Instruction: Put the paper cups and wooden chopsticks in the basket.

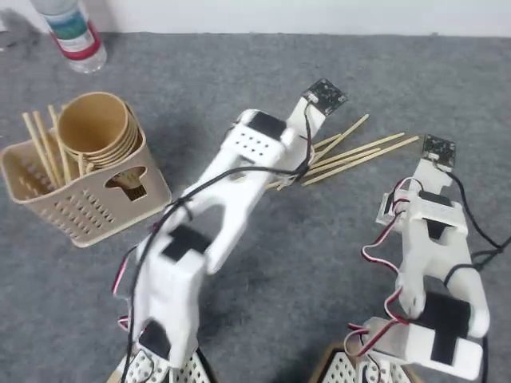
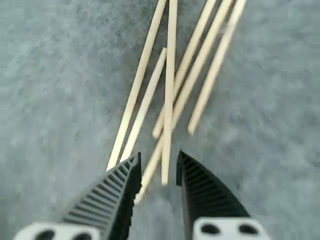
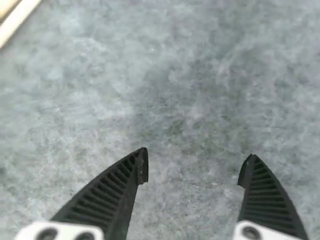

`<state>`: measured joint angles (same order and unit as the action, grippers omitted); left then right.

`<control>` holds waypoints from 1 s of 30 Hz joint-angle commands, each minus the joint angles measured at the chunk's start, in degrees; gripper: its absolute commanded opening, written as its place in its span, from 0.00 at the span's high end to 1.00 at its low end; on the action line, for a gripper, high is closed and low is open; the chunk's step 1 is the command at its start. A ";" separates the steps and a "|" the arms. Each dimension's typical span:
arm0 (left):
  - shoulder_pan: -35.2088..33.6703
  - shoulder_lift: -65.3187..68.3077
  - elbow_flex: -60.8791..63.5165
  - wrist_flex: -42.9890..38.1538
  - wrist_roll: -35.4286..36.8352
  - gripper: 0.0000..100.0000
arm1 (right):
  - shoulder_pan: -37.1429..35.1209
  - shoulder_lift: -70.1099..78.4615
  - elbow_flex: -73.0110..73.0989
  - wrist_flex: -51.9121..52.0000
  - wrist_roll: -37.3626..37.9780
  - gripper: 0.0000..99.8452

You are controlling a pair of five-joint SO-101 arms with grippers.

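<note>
Left hand [image 2: 157, 167]: released, its two ribbed black fingers [image 2: 120, 190] parted by a narrow gap, held low over the grey worktop [image 2: 60, 75]. Loose wooden chopsticks [image 2: 170, 75]: several pale sticks lying flat on the worktop in a crossed, fanned bundle directly ahead of the left hand. The near end of one stick lies in the gap between the fingertips with neither finger seen pressing on it, and two more sticks end just beside one fingertip. Right hand [image 3: 195, 165]: released, fingers spread wide, grasping nothing, above bare worktop. The end of one of the loose wooden chopsticks [image 3: 12, 20] lies ahead of it and off to one side, well apart from its fingers. In the high view the bundle [image 1: 363, 152] lies between the two wrists, one end hidden under the left arm, the other pointing toward the right arm. Basket [image 1: 80, 211]: beige slotted plastic, upright, well apart from both hands, beyond the left arm on the side away from the right hand. Paper cups [image 1: 94, 124]: brown nested stack, mouth up, standing inside the basket in the part nearer the left hand. Stored chopsticks [image 1: 41, 152]: several standing tilted in the basket just beside the cups, on the side farther from the hands. Bottle [image 1: 76, 36]: clear plastic with a red-edged label, on the worktop beyond the basket, far from both hands.
</note>
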<state>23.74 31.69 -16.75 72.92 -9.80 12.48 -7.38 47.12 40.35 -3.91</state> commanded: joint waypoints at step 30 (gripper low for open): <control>2.55 45.27 -73.10 27.60 1.85 0.90 | -1.10 -3.91 -0.09 -2.24 -0.53 0.70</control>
<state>26.73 77.85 -87.60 98.95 -8.48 12.04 -8.88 47.21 38.95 -4.00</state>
